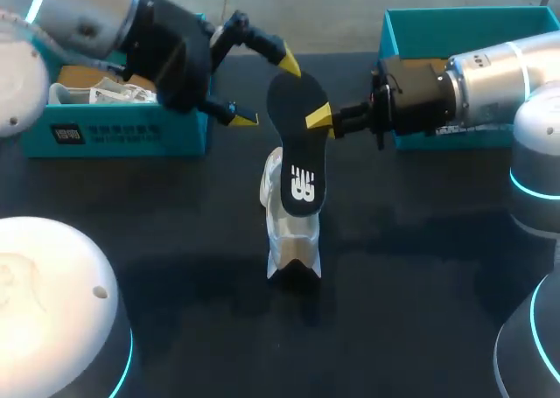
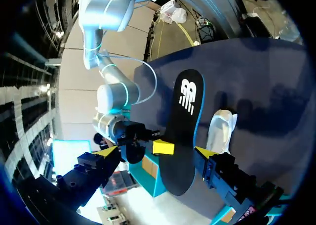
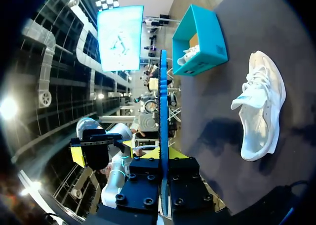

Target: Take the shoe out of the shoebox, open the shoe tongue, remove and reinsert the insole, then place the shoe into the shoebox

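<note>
- Pinching the black insole (image 1: 297, 144) by its edge, the right gripper (image 1: 325, 118) has both yellow-tipped fingers closed on it and holds it up above the table (image 1: 420, 284).
- Left gripper (image 1: 266, 90) is spread wide at the insole's far end with nothing in its grasp; whether a tip brushes the insole, I can't tell.
- White shoe (image 1: 293, 240) stands on the table directly under the insole, out of any box.
- Teal left shoebox (image 1: 114, 131) holds another shoe (image 1: 96, 92); teal right shoebox (image 1: 455, 26) sits behind the right arm.
</note>
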Available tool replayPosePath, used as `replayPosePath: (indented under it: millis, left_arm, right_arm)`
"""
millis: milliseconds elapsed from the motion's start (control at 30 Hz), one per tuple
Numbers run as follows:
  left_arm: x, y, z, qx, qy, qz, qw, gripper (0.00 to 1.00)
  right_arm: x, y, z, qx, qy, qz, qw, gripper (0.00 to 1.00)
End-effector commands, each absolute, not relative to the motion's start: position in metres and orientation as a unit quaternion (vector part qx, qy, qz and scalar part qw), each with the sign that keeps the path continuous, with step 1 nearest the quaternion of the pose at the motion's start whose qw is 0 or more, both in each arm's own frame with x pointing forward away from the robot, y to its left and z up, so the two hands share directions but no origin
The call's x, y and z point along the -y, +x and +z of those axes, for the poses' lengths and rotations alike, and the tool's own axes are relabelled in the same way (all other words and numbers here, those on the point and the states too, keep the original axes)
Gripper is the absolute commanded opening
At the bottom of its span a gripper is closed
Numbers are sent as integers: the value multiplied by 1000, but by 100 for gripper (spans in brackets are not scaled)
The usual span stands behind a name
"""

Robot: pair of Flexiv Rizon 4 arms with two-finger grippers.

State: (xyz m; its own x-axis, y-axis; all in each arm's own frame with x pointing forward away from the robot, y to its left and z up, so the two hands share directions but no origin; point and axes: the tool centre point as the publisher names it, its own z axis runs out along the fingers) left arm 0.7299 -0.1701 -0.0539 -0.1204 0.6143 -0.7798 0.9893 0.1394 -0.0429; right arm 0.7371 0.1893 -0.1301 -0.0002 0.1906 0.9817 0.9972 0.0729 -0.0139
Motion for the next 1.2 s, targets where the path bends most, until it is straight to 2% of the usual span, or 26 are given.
replayPosePath:
  millis: [33, 433, 1200]
  left_arm:
    - [187, 742, -56, -739, 628, -169, 176, 100]
    - [182, 741, -67, -727, 670, -84, 123, 100]
    - [179, 743, -71, -733, 669, -69, 106, 100]
  right_arm:
    - [-196, 740, -132, 564, -530, -425, 470, 0]
    - [-195, 740, -135, 564, -532, -422, 471, 0]
    - [-204, 743, -138, 565, -521, -426, 478, 0]
